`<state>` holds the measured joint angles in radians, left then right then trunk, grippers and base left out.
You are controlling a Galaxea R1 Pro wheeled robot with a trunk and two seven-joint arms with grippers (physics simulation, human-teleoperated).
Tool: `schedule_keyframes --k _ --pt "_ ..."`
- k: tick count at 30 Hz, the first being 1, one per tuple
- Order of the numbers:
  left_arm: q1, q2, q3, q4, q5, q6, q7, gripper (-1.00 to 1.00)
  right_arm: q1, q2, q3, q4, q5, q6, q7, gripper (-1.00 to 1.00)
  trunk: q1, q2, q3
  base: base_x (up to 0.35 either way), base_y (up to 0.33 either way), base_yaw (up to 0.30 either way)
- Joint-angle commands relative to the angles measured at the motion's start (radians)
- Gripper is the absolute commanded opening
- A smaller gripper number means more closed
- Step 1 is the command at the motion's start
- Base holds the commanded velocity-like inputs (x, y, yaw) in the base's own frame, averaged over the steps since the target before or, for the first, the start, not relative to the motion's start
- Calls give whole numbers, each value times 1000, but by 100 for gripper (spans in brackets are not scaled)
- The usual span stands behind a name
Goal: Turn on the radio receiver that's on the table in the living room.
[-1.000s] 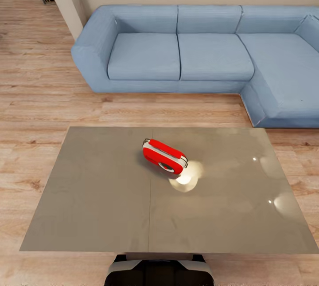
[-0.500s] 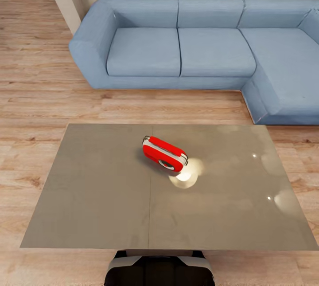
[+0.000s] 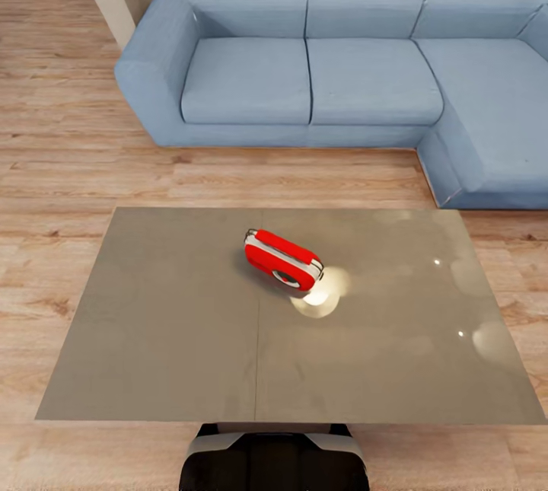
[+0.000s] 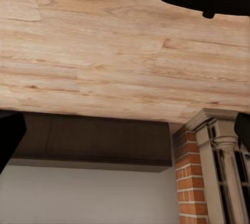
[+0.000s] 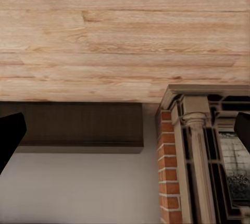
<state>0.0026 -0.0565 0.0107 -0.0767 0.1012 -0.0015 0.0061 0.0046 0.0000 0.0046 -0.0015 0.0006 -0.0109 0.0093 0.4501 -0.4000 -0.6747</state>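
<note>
The red radio receiver (image 3: 282, 258) with silver-white trim lies near the middle of the grey-brown table (image 3: 167, 339) in the head view, its dark dial facing the near side and its thin wire handle at the far-left end. A bright light reflection sits on the tabletop just beside it. In the left wrist view the left gripper (image 4: 125, 140) is open, its dark fingertips (image 4: 9, 135) at the frame's edges with floor and wall between them. The right gripper (image 5: 125, 140) is open too, its fingertips (image 5: 9, 135) spread wide with nothing held.
A blue L-shaped sofa (image 3: 304, 72) stands behind the table across a strip of light wood floor (image 3: 68, 164). My dark base (image 3: 274, 460) meets the table's near edge. Both wrist views show wood floor, a dark skirting board (image 5: 78, 125) and a brick fireplace column (image 5: 169, 172).
The whole head view has shifted: the sofa sits higher in the picture and the table a little higher too. The radio has kept its place on the table.
</note>
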Motion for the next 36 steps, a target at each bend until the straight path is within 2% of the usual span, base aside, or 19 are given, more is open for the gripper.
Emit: schedule_keyframes --k 1,15,36 --pt "0 0 0 0 0 0 0 100 0 0 0 0 0 0 0 100 0 0 -2 0 0 0" --pt "0 0 0 -1 0 -2 0 100 0 0 -1 0 0 0 1 100 0 0 -23 0 0 0" --pt "0 0 0 -1 0 -5 0 100 0 0 0 0 -1 0 2 100 0 0 -25 0 0 0"
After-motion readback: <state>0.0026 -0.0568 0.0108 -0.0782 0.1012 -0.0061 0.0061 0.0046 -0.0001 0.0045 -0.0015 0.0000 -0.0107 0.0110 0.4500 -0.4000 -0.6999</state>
